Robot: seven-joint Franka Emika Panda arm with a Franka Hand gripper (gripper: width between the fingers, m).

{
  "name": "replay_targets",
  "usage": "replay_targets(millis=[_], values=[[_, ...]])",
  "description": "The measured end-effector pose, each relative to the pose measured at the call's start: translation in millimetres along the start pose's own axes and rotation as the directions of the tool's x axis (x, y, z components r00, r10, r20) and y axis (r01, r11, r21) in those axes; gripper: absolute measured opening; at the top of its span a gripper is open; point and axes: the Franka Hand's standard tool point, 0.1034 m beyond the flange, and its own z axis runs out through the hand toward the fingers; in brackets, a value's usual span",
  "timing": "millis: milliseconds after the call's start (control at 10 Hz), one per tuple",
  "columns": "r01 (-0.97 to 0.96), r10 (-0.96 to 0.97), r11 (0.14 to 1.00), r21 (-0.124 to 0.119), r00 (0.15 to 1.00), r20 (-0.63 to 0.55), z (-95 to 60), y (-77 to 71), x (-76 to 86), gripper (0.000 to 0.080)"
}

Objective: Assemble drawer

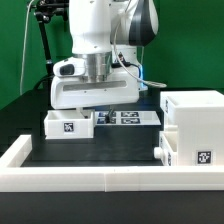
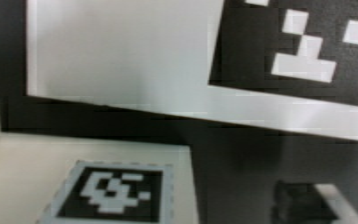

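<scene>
A small white drawer tray with a black-and-white tag on its front lies on the black table, at the exterior view's left. My gripper is lowered right over the tray's right end, and a dark fingertip shows just past it. In the wrist view the tagged tray lies close below. One dark finger stands beside it with a dark gap between them. The other finger is hidden. The tall white housing stands at the exterior view's right, with a knobbed part on its left side.
The marker board lies flat just behind the tray, and its large tag fills the far part of the wrist view. A low white border wall runs along the front and up the left side.
</scene>
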Motion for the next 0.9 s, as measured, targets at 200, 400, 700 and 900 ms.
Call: replay_targets(millis=[200,400,700,900], values=[[0.0,0.0,1.0,0.0,1.0,0.0,0.0,0.0,0.0,0.0145],[0.002,-0.002,1.0,0.0,1.0,-0.001,-0.2,0.1,0.4,0.0045],[0.002,-0.002,1.0,0.0,1.0,-0.001,-0.2,0.1,0.5,0.0045],[0.002,-0.002,1.0,0.0,1.0,-0.001,-0.2,0.1,0.5,0.0045]])
